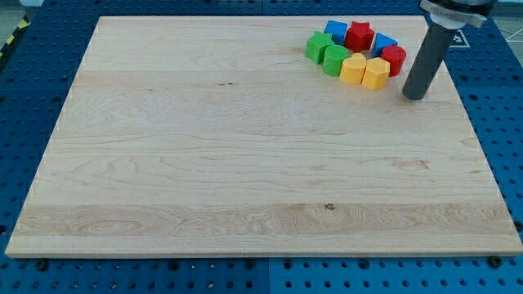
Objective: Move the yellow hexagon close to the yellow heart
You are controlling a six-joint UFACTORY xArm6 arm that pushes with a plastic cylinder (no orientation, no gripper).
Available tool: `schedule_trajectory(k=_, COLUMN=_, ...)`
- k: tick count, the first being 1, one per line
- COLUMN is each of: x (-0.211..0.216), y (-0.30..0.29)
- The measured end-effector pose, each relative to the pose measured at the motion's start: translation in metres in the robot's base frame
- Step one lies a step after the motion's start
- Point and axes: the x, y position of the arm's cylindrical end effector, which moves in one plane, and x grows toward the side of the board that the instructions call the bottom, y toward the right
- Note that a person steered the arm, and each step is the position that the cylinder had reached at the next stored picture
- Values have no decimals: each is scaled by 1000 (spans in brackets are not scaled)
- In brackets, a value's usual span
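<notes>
The yellow hexagon [377,73] and the yellow heart [353,69] sit side by side and touch at the front of a tight cluster near the view's top right. The hexagon is on the right, the heart on the left. My tip [415,95] rests on the board to the right of the cluster and slightly below it. It is a short gap from the yellow hexagon and touches no block.
The cluster also holds two green blocks [318,46] [335,59], two blue blocks [336,29] [384,42], a red star-like block [359,35] and a red block [395,59]. The wooden board [245,163] lies on a blue perforated table.
</notes>
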Motion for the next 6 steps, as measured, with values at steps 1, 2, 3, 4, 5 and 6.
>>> schedule_trajectory(k=1, x=0, y=-21)
schedule_trajectory(k=2, x=0, y=-24)
schedule_trajectory(k=3, x=-10, y=-25)
schedule_trajectory(k=4, x=-21, y=-30)
schedule_trajectory(k=5, x=-21, y=-30)
schedule_trajectory(k=6, x=-19, y=-27)
